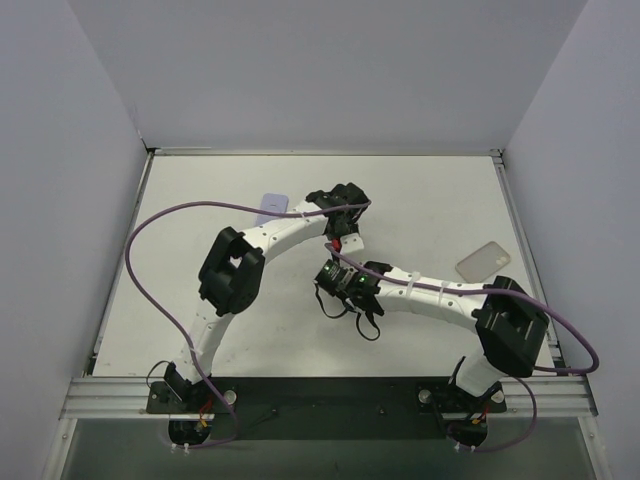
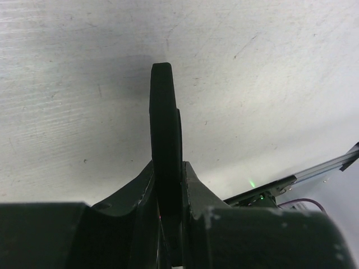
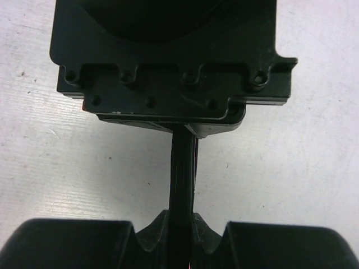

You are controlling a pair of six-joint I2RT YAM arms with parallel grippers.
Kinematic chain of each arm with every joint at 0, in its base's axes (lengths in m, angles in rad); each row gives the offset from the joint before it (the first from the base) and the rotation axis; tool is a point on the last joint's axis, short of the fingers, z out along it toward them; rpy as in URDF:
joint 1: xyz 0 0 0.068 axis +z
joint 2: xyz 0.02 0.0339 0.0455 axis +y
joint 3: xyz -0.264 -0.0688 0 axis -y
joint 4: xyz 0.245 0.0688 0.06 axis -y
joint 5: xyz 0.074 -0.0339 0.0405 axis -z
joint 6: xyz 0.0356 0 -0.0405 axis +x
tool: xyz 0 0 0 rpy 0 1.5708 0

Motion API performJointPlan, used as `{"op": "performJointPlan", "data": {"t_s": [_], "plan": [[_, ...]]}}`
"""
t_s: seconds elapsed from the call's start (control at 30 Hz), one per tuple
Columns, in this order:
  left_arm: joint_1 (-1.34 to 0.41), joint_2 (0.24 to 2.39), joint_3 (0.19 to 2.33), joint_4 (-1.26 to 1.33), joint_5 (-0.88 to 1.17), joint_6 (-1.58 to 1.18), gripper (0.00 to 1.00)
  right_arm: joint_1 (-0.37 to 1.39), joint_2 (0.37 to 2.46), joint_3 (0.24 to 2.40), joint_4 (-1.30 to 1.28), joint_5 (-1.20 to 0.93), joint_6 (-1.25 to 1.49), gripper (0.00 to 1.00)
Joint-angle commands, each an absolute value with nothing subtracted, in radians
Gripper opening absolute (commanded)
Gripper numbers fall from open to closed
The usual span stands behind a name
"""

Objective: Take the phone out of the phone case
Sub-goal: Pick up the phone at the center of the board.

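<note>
The phone in its case (image 1: 336, 246) is a thin black slab, held edge-on above the table's middle between both grippers. My left gripper (image 1: 337, 232) is shut on its far end. In the left wrist view the slab (image 2: 165, 123) sticks out from between the closed fingers (image 2: 193, 185). My right gripper (image 1: 336, 264) is shut on its near end. In the right wrist view the slab (image 3: 182, 168) runs from my fingers (image 3: 203, 224) up to the left gripper's black body (image 3: 168, 67). I cannot tell phone from case.
A flat lavender item (image 1: 272, 207) lies on the white table behind the left arm. A translucent grey case (image 1: 483, 261) lies at the right. Grey walls close in the table on three sides. Purple cables (image 1: 150, 225) loop off both arms.
</note>
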State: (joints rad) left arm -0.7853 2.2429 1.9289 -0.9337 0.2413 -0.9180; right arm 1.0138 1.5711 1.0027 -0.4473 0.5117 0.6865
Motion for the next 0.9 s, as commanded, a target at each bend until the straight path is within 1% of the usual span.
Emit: {"op": "performJointPlan", "data": {"t_s": [0.0,0.03,0.07,0.1,0.17,0.23,0.37,0.47,0.53,0.63,0.67,0.7,0.77,0.8,0.87], "plan": [[-0.781,2.14,1.899,-0.901,0.327,-0.954,0.21,1.003,1.534,1.02,-0.52,0.614,0.747,0.0],[-0.782,2.117,1.881,-0.855,0.339,-0.951,0.38,1.002,1.526,1.017,-0.52,0.617,0.747,0.0],[-0.781,2.103,1.858,-0.829,0.342,-0.951,0.46,0.997,1.511,1.011,-0.522,0.62,0.75,0.0],[-0.779,2.088,1.833,-0.796,0.348,-0.953,0.49,0.994,1.503,1.008,-0.525,0.621,0.756,0.0],[-0.772,2.039,1.763,-0.701,0.368,-0.957,0.88,0.98,1.476,0.994,-0.526,0.62,0.764,0.0],[-0.764,1.999,1.703,-0.622,0.394,-0.965,0.9,0.971,1.454,0.977,-0.526,0.617,0.773,0.0],[-0.732,1.964,1.661,-0.549,0.451,-0.963,0.93,0.943,1.37,0.945,-0.515,0.583,0.773,0.0],[-0.7,1.931,1.625,-0.516,0.483,-0.957,0.95,0.885,1.28,0.893,-0.459,0.511,0.762,0.0],[-0.672,1.895,1.574,-0.434,0.523,-0.974,0.95,0.816,1.199,0.867,-0.44,0.464,0.758,0.0],[-0.608,1.844,1.441,-0.29,0.551,-1.015,0.95,0.701,1.084,0.812,-0.387,0.312,0.735,0.0],[-0.595,1.835,1.392,-0.263,0.552,-1.023,0.95,0.671,1.056,0.783,-0.344,0.217,0.726,0.0],[-0.583,1.819,1.376,-0.229,0.545,-1.022,0.95,0.61,1.03,0.772,-0.324,0.163,0.718,0.0],[-0.572,1.818,1.361,-0.241,0.532,-1.009,0.95,0.549,0.973,0.755,-0.281,0.054,0.703,0.0],[-0.565,1.825,1.359,-0.239,0.538,-1.003,0.96,0.498,0.956,0.755,-0.276,-0.042,0.7,0.0],[-0.558,1.838,1.361,-0.239,0.599,-0.999,0.95,0.451,0.943,0.758,-0.258,-0.124,0.696,0.0]]}}
